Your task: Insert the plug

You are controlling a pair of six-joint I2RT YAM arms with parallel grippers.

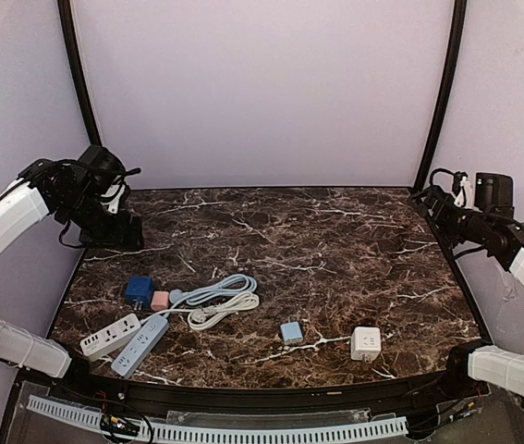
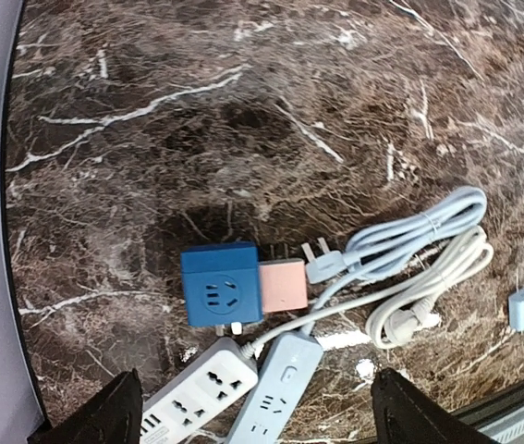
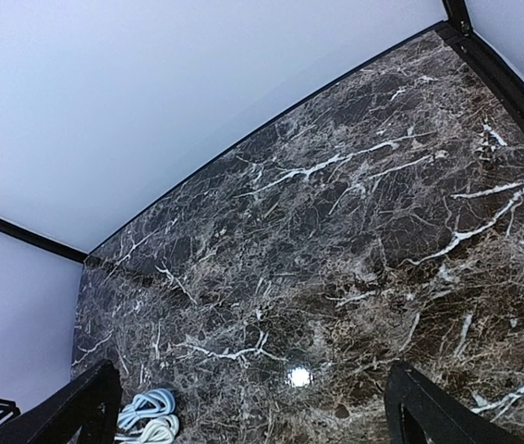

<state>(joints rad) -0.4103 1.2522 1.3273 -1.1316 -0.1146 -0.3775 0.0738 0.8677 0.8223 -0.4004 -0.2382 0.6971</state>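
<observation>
The left gripper [image 2: 254, 407] is being viewed from its wrist: its fingers [image 2: 104, 418] are being held wide apart, with nothing between them. The right gripper [image 3: 257, 398] is likewise being held fully spread and empty, its fingers [image 3: 432, 407] framing only bare marble table [image 3: 335, 231], well apart from every task item.

Directly between the left fingers, a white power strip [image 2: 197, 393] and a blue power strip [image 2: 275, 393] are being seen side by side. Just beyond them, a blue cube socket [image 2: 220, 282] is touching a pink adapter [image 2: 282, 285]. The light-blue plug [image 2: 322, 268] is lying just beside that adapter, prongs pointing past it toward the far side of the table, not yet inserted. Further toward the right-hand finger, a white plug [image 2: 400, 324] is being partly hidden among the coiled cords [image 2: 428, 250].

Risks being noted:
- Two loose plugs and several sockets are being offered. The wrong pair could be chosen, since the task names neither.
- The light-blue plug is lying flat and close against the adapter. A descending finger could be nudging the adapter or cube and shifting the plug.
- The coil is being judged stiff. A lifted plug could be twisted off line, or a strip dragged.
- The strips are lying unanchored. Under an insertion push, one could be sliding away unless braced, and the right gripper is far off.
</observation>
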